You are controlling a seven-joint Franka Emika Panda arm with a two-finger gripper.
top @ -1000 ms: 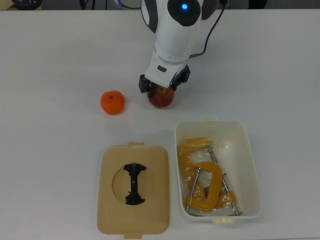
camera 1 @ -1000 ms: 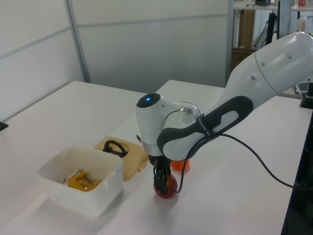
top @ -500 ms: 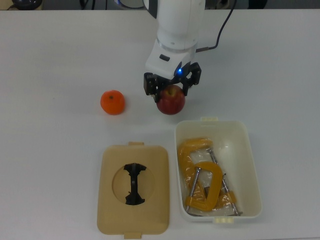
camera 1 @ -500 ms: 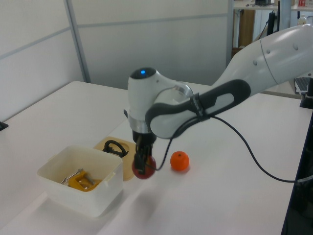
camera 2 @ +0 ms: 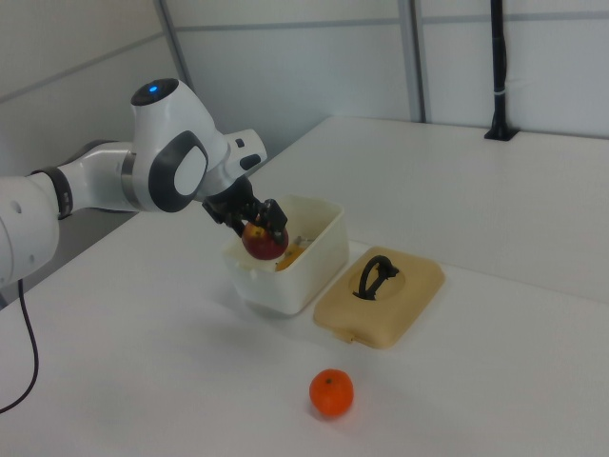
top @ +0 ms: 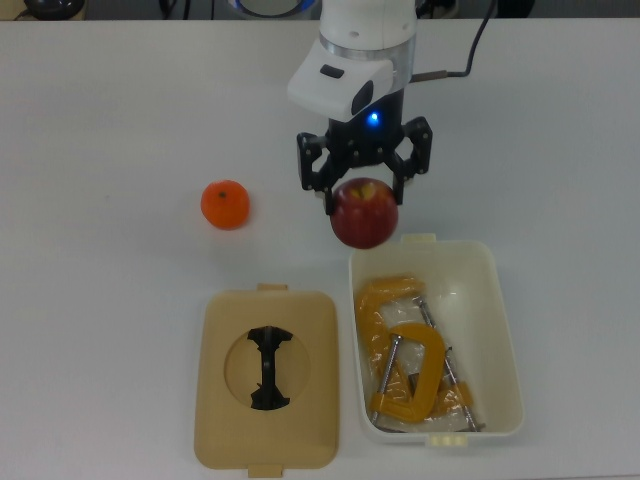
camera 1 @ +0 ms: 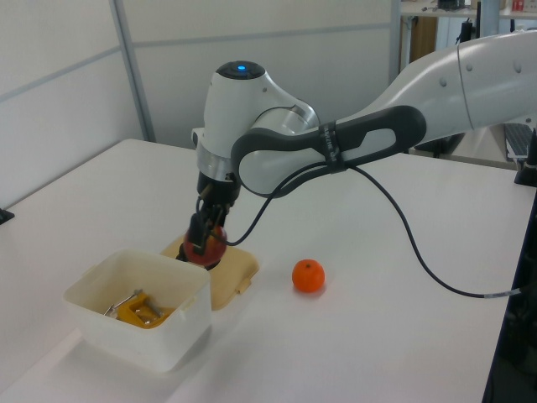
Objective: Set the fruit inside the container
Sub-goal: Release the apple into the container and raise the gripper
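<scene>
Gripper [top: 364,190]: clamped on apple [top: 364,213], airborne beside tub [top: 500,300] rim. Mandarin [top: 225,204]: on table [top: 100,130].

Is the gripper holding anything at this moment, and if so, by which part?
Yes: the gripper holds the dark red apple, clamped across its upper sides from above, lifted off the table.

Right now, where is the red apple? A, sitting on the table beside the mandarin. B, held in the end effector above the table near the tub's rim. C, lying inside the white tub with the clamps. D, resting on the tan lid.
B: the end effector grips the red apple in the air by the short end of the white tub, not yet inside it.
</scene>
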